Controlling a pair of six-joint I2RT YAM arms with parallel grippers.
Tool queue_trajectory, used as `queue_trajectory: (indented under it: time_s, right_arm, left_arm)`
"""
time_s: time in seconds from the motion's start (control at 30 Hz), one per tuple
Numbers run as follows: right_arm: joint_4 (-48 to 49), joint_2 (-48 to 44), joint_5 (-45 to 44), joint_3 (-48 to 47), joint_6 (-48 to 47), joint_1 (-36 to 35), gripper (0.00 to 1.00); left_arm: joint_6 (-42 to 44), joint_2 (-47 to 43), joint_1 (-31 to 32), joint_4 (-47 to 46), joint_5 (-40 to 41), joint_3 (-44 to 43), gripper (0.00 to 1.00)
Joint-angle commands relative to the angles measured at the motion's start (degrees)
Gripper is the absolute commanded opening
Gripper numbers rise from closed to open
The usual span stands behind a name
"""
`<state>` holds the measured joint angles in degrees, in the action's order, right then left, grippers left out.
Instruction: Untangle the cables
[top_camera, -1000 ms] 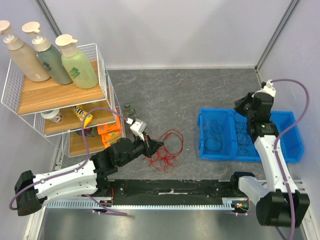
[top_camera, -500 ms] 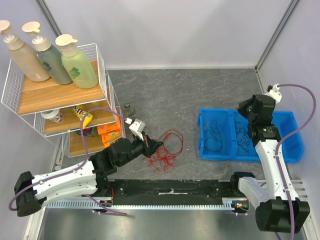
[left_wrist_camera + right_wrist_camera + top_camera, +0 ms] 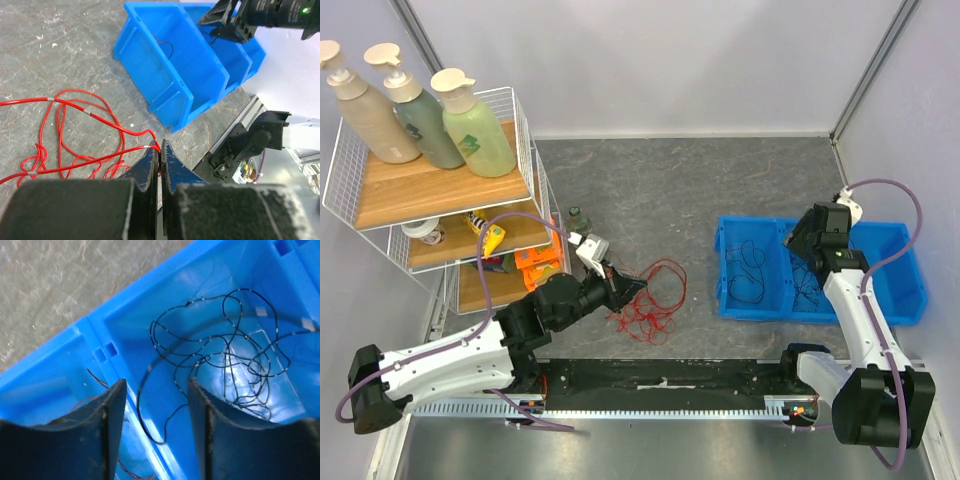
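Observation:
Red cables [image 3: 650, 305] lie in loose loops on the grey tabletop; in the left wrist view these red cables [image 3: 75, 127] spread out to the left. My left gripper [image 3: 632, 288] is shut on one red strand, pinched at its tips [image 3: 160, 148]. Thin black cables [image 3: 752, 268] lie inside the blue bin [image 3: 905, 305], and more black cables [image 3: 225, 355] are coiled in the compartment under my right gripper [image 3: 156, 390]. That gripper [image 3: 798, 238] hangs over the bin [image 3: 60, 375], open, with a loop of black cable between its fingers.
A wire shelf [image 3: 430, 190] with three pump bottles [image 3: 470, 125] stands at the far left, orange items [image 3: 542, 265] on its lower level. A small bottle [image 3: 578, 216] stands beside it. A black rail [image 3: 660, 375] runs along the near edge.
My right gripper has gone from shut to open over the bin and dropped lower and toward the near edge. The left gripper still grips the red strand, barely moved.

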<state>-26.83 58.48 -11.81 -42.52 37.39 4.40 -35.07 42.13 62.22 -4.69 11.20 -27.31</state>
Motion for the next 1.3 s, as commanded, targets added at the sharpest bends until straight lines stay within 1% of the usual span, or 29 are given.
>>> queue_trajectory:
  time_s: [0.0, 0.03, 0.13, 0.3, 0.37, 0.43, 0.53, 0.57, 0.63, 0.73, 0.8, 0.87, 0.9, 0.93, 1.0, 1.07, 1.17, 1.27]
  right_arm:
    - [-5.4, -2.0, 2.8, -2.4, -3.9, 0.3, 0.96]
    - [-6.6, -3.2, 1.2, -3.3, -4.2, 0.3, 0.98]
    - [-9.0, -7.0, -1.7, -6.7, -5.3, 0.3, 0.98]
    - [-10.7, -10.0, 3.3, -12.2, -8.0, -1.0, 0.98]
    - [-11.0, -10.0, 0.7, -14.3, -9.4, -4.0, 0.98]
    - [-9.3, -9.5, -1.6, -15.3, -10.2, -6.6, 0.98]
    - [-7.7, -4.4, -0.8, -18.1, -9.2, -6.6, 0.98]
    - [-7.7, -2.1, -1.9, -18.7, -7.7, -6.7, 0.98]
    - [-8.8, 1.6, -9.1, -20.0, -4.3, -6.6, 0.98]
    - [-8.3, 3.2, -21.3, -18.8, -0.6, -6.2, 0.88]
    - [-7.4, 3.7, -29.5, -18.6, -0.7, -5.5, 0.86]
    - [-7.5, 5.1, -32.1, -19.8, -1.3, -2.8, 0.89]
    - [-7.5, 5.9, -32.7, -20.1, -1.2, -1.9, 0.92]
    - [-7.5, 6.6, -32.6, -20.4, -1.1, -0.4, 0.97]
    - [-7.1, 8.8, -32.1, -20.6, -1.3, 1.7, 0.98]
    - [-6.2, 11.6, -29.5, -20.5, -2.1, 4.1, 0.98]
    - [-3.9, 13.9, -20.3, -19.7, -4.9, 7.5, 0.98]
    - [-0.2, 14.1, -10.8, -17.0, -7.1, 7.9, 0.98]
  left_arm:
    - [3.7, -1.3, -0.1, 0.6, 0.0, -4.1, 0.02]
    - [4.1, -1.3, -0.2, 0.6, 0.0, -4.6, 0.02]
    - [5.1, -1.3, -0.1, 0.6, 0.0, -6.0, 0.02]
    - [6.2, -0.8, -0.2, 0.9, -0.2, -7.2, 0.02]
    - [6.0, -0.6, -0.2, 1.0, -0.3, -7.5, 0.02]
    - [5.6, -0.2, -0.2, 0.9, -0.4, -7.3, 0.02]
    - [5.2, 0.8, 0.0, 0.2, -1.1, -7.4, 0.02]
    - [4.8, 1.0, -0.1, 0.1, -1.4, -7.5, 0.02]
    - [4.3, 1.3, 0.0, 0.1, -2.1, -7.8, 0.02]
    - [3.3, 0.7, -0.1, 0.1, -3.0, -7.3, 0.02]
    - [2.8, -0.2, 0.0, -0.3, -3.2, -6.7, 0.02]
    - [2.8, -0.6, -0.2, -0.9, -3.5, -6.0, 0.02]
    - [2.8, -0.6, -0.1, -1.2, -3.5, -5.7, 0.02]
    - [3.0, -0.6, -0.1, -1.4, -3.5, -5.6, 0.02]
    - [3.7, -0.4, -0.1, -1.5, -4.0, -6.1, 0.02]
    - [4.9, -0.3, 0.0, -1.5, -4.7, -6.8, 0.02]
    - [6.1, 0.0, -0.2, -0.4, -4.9, -8.0, 0.02]
    - [6.9, 1.4, -0.1, 0.7, -5.1, -9.3, 0.02]
